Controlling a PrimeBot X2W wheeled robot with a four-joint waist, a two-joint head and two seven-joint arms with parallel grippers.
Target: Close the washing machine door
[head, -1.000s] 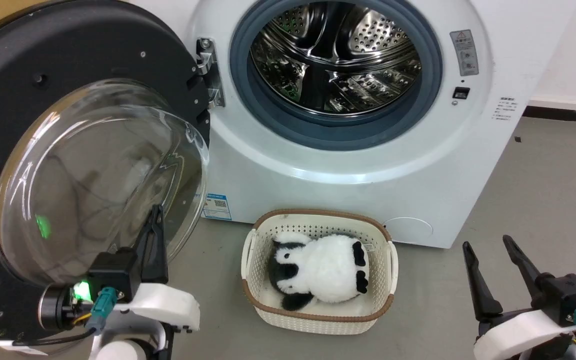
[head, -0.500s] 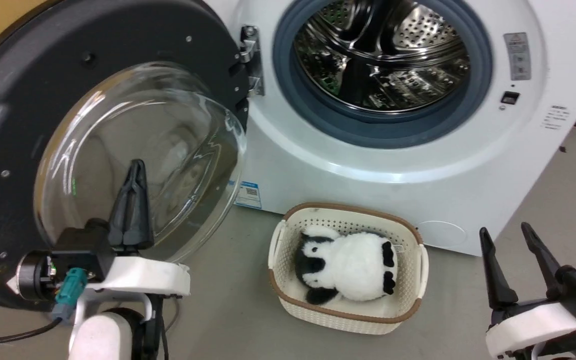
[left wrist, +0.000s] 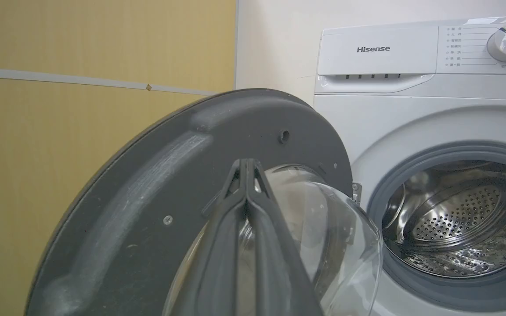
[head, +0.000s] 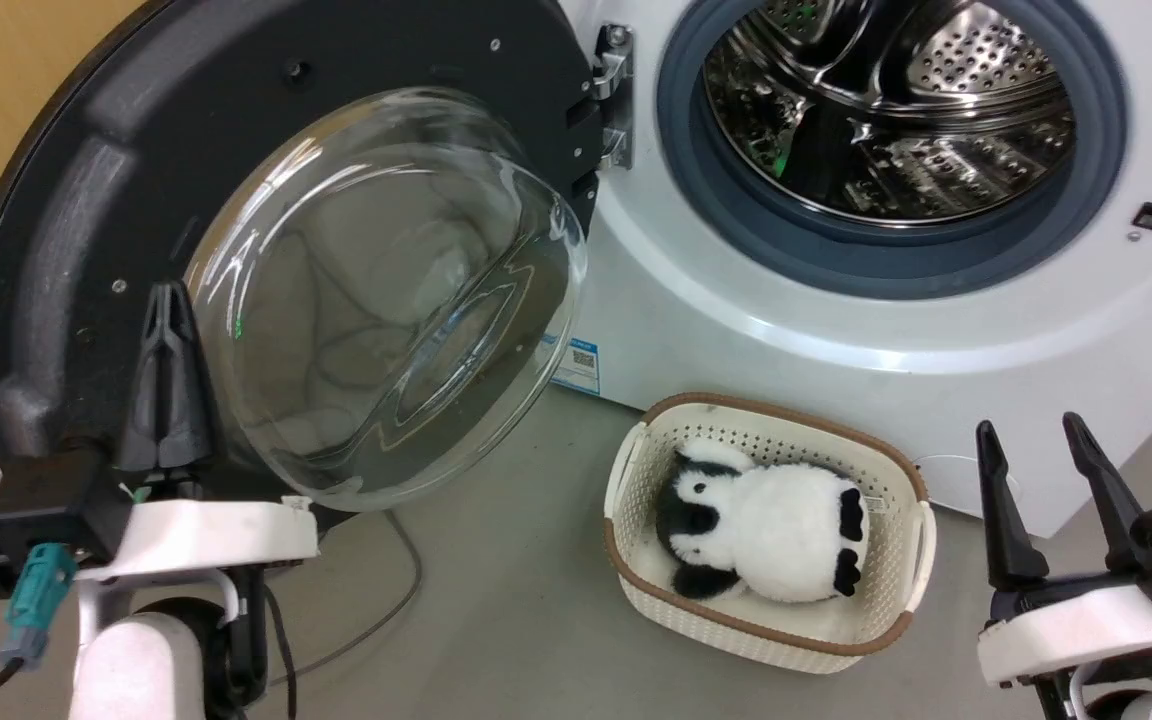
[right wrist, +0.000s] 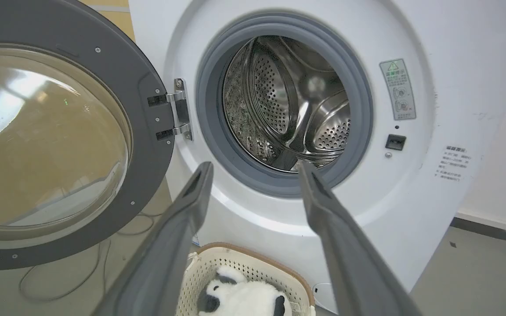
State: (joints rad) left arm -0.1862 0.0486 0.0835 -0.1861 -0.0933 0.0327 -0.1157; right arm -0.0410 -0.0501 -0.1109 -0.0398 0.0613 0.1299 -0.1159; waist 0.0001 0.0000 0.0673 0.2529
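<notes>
Washing machine door wide open, left fingers pressed together near its outer edge, right fingers spread

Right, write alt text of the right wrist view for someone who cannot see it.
A white front-loading washing machine stands with its large round black glass-windowed door swung open leftward, baring the perforated steel drum. The right gripper's dark fingers spread apart above a cream basket holding a black-and-white plush toy.

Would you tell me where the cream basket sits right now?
In the head view, the cream basket sits on the floor right of centre, before the washing machine.
</notes>
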